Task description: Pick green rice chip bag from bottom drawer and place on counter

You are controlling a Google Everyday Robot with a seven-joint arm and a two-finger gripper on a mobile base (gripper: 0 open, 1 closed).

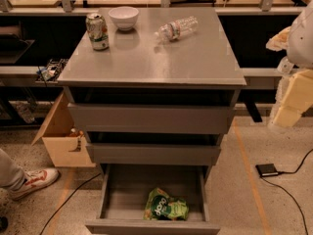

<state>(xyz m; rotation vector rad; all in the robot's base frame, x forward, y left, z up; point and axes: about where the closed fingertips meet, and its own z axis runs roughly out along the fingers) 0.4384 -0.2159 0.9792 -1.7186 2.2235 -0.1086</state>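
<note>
At the far left, low down, a grey trouser leg and a white and red shoe (30,179) are seen on the floor, cut off by the picture's edge. Just right of them, an open pale cardboard box (61,143) is set on the floor against the left side of the drawer cabinet.

The cabinet is topped by the grey metal bench (161,62), and three things are carried on its far part. A green-and-white drink can (98,31) is stood upright near the far left corner. A white bowl (123,17) is placed just beside it to the right. A clear plastic bottle (177,29) is laid on its side further right, apart from the bowl.

Under the bench, two wider grey drawer fronts are stacked, the upper front (149,119) and the middle front (154,154), each with a dark gap above it. Below them the bottom drawer (151,226) is pulled well out toward the camera, so that its inside is seen from above. The green rice chip bag (165,205) is laid on the drawer's floor, a little right of the middle and close to the front wall. It is crumpled, with its dark round patch and white letters turned upward.

Further right, a small flat black device (267,170) is laid on the floor, with a dark cable run off to the right.

At the right edge the robot's pale hand (292,99) is hung beside the cabinet at about the height of the upper front, well apart from the bag and partly cut off. Whether it is open or closed, and whether anything is held in it, cannot be told.
</note>
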